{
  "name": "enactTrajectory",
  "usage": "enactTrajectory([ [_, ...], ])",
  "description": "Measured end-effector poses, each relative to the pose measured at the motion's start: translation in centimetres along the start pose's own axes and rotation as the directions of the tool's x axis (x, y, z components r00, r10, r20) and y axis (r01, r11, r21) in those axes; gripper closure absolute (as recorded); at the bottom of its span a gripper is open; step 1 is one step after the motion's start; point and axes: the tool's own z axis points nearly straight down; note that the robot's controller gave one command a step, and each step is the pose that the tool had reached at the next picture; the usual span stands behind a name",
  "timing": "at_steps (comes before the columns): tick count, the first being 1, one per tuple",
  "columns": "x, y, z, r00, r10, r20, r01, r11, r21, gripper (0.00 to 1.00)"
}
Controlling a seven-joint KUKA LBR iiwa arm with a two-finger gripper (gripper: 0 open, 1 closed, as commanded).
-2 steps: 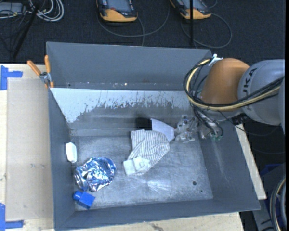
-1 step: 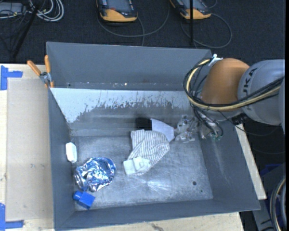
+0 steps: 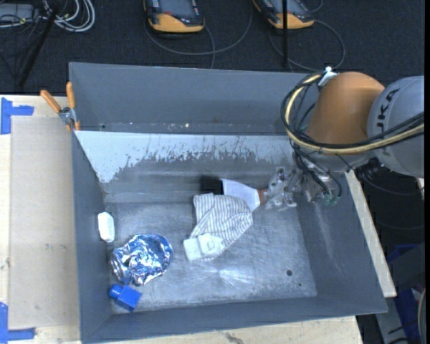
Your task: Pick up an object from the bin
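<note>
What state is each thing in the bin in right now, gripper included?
striped cloth: crumpled, lying in the middle of the bin.
paintbrush's metal band: partly under the cloth.
paintbrush's black bristles: by the back wall, partly hidden.
foil wrapper: crushed, front left.
blue block: lying beside the foil wrapper.
white lump: alone by the left wall.
gripper: low, beside the metal band's right end.
</note>
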Motion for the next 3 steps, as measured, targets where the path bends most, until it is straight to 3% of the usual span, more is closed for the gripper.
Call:
enactTrajectory([
  [1, 0.6, 1.4, -6.8, 1.000, -0.027, 0.002, 0.027, 1.000, 0.000, 1.00],
  [2, 0.2, 6.2, -11.0, 0.985, -0.174, 0.006, 0.174, 0.985, 0.003, 1.00],
  [3, 2.7, 4.7, 0.4, 0.977, -0.213, 0.001, 0.213, 0.977, -0.001, 0.00],
])
